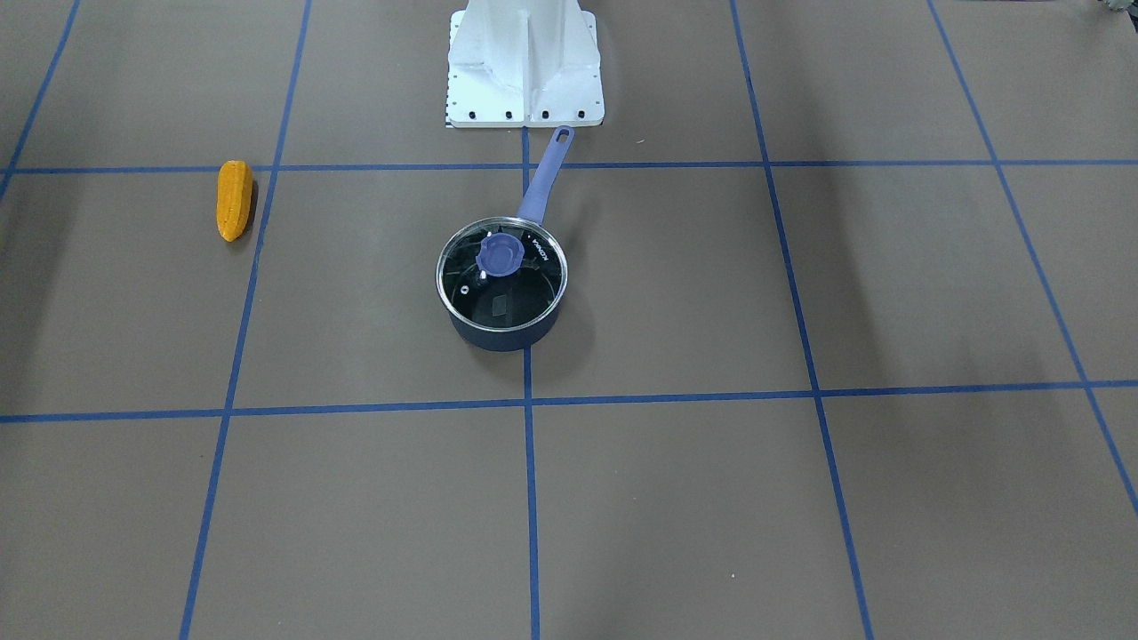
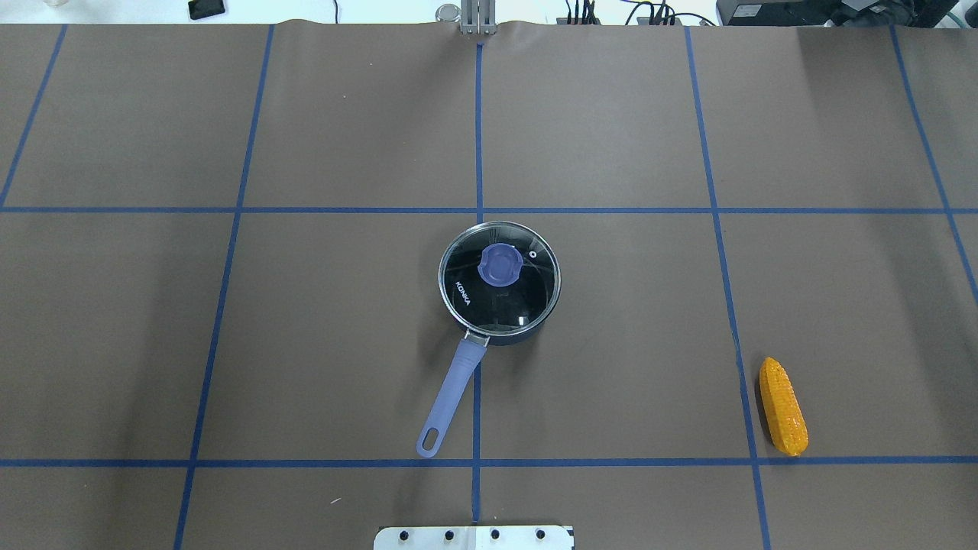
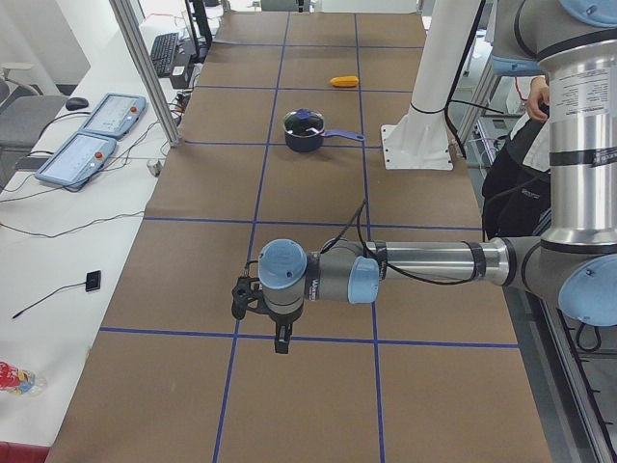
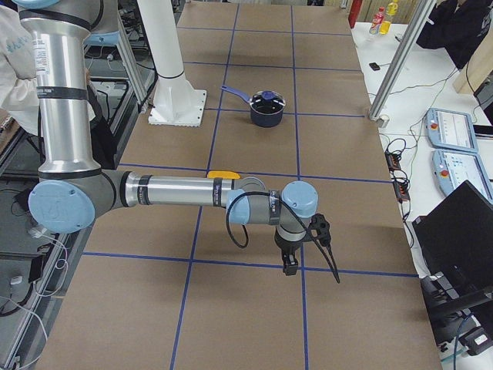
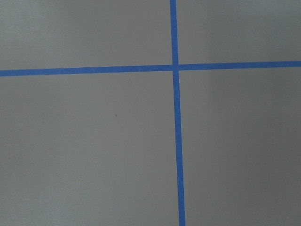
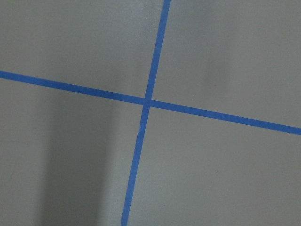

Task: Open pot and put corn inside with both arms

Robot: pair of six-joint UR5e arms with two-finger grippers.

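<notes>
**Pot lidded, corn on the table, both arms well apart from them**

The pot (image 1: 502,336) stands upright at the middle of the table (image 2: 344,344), on a crosswise blue tape line (image 2: 478,130). Its purple handle (image 2: 452,397) points toward the robot-side edge and the white base mount (image 1: 524,62). The glass lid (image 2: 527,298) sits closed on the rim, with its purple knob (image 2: 500,264) on top.

The corn (image 2: 783,406) lies flat toward the table's right end. It is nearer the robot-side edge than the far edge and just beside a crosswise tape line, well apart from the pot.

The left arm (image 3: 424,262) reaches out over the table's left end. The left gripper (image 3: 281,340) points down above a tape line and holds nothing. Whether its jaws are spread or pressed together cannot be told.

The right arm (image 4: 177,191) reaches out over the right end and partly hides the corn in that side view. The right gripper (image 4: 290,266) points down, also empty. Its jaw state cannot be told.

Both wrist cameras show only bare table with crossing tape lines.
</notes>
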